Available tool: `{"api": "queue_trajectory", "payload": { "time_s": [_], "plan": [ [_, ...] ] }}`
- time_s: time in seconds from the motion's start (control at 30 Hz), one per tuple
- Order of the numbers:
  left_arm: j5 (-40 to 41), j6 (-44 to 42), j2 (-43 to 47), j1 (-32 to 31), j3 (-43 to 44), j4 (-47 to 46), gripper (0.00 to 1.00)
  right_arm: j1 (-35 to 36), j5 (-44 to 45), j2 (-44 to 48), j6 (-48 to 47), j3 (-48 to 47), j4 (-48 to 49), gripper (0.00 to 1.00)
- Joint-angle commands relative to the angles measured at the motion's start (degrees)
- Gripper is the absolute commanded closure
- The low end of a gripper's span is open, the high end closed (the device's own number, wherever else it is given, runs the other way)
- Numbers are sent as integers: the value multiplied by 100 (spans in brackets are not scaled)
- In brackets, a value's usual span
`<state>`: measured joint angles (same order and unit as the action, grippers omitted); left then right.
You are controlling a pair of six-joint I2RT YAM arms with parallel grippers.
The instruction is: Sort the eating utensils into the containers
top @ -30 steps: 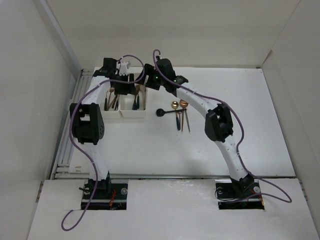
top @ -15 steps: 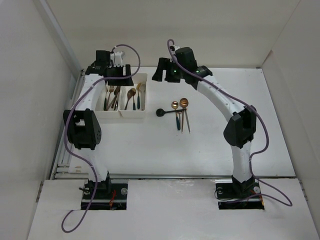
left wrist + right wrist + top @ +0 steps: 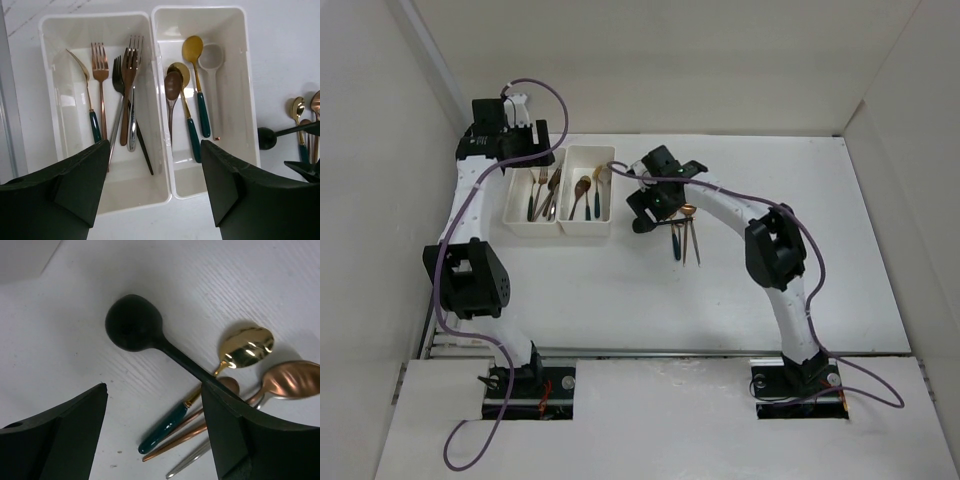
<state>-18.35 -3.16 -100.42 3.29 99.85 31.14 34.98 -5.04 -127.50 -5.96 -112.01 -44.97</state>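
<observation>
both grippers are released and carry nothing. the left gripper point(image 3: 154, 144) hangs over the far end of the left of the two joined trays. the right gripper point(image 3: 154, 387) hovers low over the loose pile on the table point(image 3: 770, 300), just right of the trays. the left tray point(image 3: 50, 100) holds only forks point(image 3: 129, 75), the right tray point(image 3: 241, 75) only spoons point(image 3: 192, 50). not yet sorted are a black spoon point(image 3: 132, 322), a gold-headed spoon point(image 3: 247, 346) on a teal handle, a copper spoon point(image 3: 295, 380) and at least one silver handle point(image 3: 190, 463).

the risk lies in the pile. the black spoon's handle crosses the other handles, so jaws closing near that crossing may pinch two pieces at once, or lift one and scatter the rest. its round bowl lies alone, but it looks smooth and domed and could slip out of a pinch. the handles are slim and lie flat, so a descent a touch too deep would jam the fingertips on the table. the left gripper also sits right beside the tray where spoons belong, and a delivery there could bring the arms together.

only the top view shows both arms and how the pile and trays lie, yet the right gripper hides much of the pile there. the right wrist view shows the crossing handles but only a corner of a tray. only the left wrist view shows the sorted contents clearly, with the pile's spoon heads just at its right edge.
</observation>
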Motion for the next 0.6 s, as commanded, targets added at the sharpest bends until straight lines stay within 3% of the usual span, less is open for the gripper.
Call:
{"api": "queue_trajectory", "payload": {
  "time_s": [0.0, 0.27, 0.33, 0.57],
  "plan": [
    [7, -27, 277, 14, -89, -29, 30, 122, -32, -46, -538, -102, 286, 20],
    [7, -80, 330, 14, -142, -81, 30, 404, 284, -1030, -477, -954, 366, 18],
    [7, -80, 330, 67, -142, -81, 30, 404, 284, -1084, -406, -1007, 366, 23],
    [-46, -80, 383, 67, -194, -81, 30, 404, 284, -935, -406, -560, 427, 56]
  ]
}}
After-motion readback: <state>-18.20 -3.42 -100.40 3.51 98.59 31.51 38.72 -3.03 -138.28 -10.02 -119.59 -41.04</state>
